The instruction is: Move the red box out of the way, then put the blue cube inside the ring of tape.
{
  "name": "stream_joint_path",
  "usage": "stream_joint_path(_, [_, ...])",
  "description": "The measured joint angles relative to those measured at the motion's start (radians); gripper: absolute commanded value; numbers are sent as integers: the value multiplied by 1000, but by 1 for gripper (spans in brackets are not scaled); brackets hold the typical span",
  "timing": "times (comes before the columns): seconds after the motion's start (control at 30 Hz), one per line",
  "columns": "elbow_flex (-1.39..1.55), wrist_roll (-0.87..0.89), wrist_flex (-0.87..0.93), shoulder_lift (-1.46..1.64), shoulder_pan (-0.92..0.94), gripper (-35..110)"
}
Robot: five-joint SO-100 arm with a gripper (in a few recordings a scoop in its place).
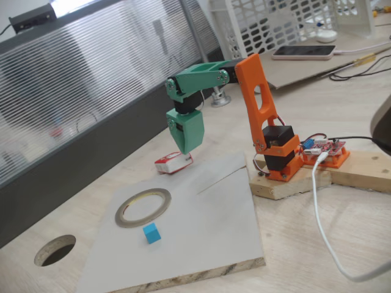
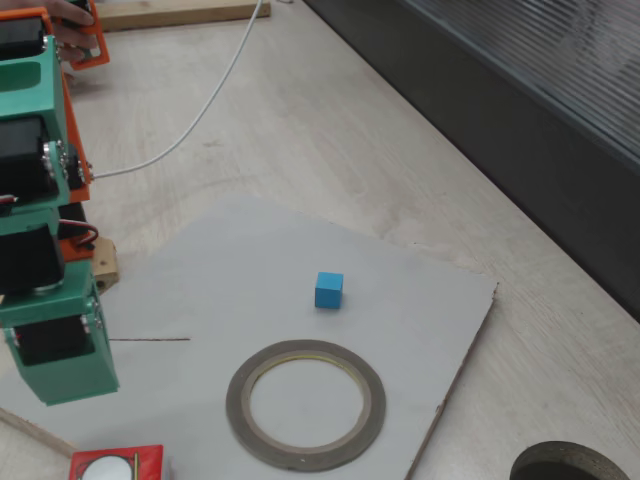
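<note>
In a fixed view, the green claw (image 1: 185, 145) hangs from the orange arm (image 1: 259, 97), tip down, just above the red box (image 1: 173, 163); whether the claw's jaws are apart or touch the box cannot be told. The box lies on the surface (image 1: 317, 244) just off the grey board's (image 1: 208, 226) far edge, at 1 o'clock from the tape ring (image 1: 143, 207). The blue cube (image 1: 151, 233) sits on the board just outside the ring, at its 5 o'clock. A round hole (image 1: 55, 250) opens in the surface at the board's 9 o'clock. In another fixed view, the claw (image 2: 60, 360) fills the left edge, its opening hidden. The box (image 2: 116, 465) lies at the bottom edge, at 8 o'clock from the ring (image 2: 305, 403). The cube (image 2: 329, 290) stands apart from the ring, at its 12 o'clock.
</note>
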Motion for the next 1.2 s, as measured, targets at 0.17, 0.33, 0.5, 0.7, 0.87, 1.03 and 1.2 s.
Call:
stream_joint_path(0.17, [-17, 0, 0, -55, 0, 0])
stream_joint_path(0.33, [-117, 0, 0, -140, -3, 0])
stream_joint_path(0.5, [-170, 0, 0, -178, -2, 0])
stream_joint_path(0.7, [-175, 0, 0, -179, 0, 0])
stream_joint_path(0.87, [-176, 0, 0, -179, 0, 0])
stream_joint_path(1.03, [-176, 0, 0, -196, 0, 0])
stream_joint_path(1.2, [-189, 0, 0, -267, -3, 0])
